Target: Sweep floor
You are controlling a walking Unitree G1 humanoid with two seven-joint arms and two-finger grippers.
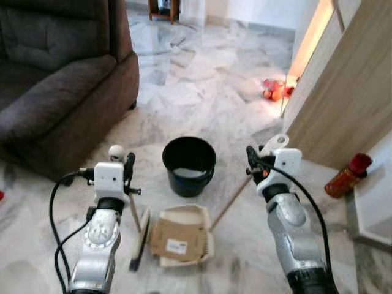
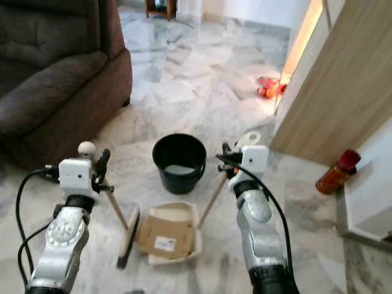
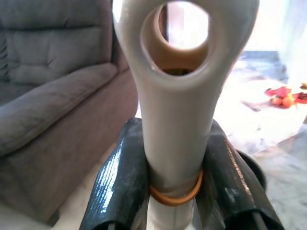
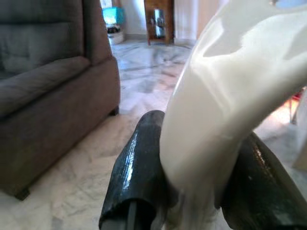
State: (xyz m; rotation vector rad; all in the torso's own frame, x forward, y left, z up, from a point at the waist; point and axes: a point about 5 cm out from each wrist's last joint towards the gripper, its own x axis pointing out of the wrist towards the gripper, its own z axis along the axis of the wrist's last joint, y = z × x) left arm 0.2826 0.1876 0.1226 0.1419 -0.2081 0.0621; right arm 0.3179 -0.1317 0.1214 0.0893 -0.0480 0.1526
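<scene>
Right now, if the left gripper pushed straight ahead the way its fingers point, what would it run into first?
Probably nothing close by. The left gripper is shut on the broom handle, and its wrist view looks along the fingers past the sofa's front, over open floor. The bucket sits off to one side. Depth is hard to judge.

No text, brand, number or sign can be read anywhere. The flattened cardboard piece [image 1: 176,240] lying in the dustpan [image 1: 202,215] carries a small white label [image 1: 177,247] towards its 6 o'clock edge, but its print is too small and blurred to make out. The red can [image 1: 346,175] at 3 o'clock shows no legible lettering either.
</scene>
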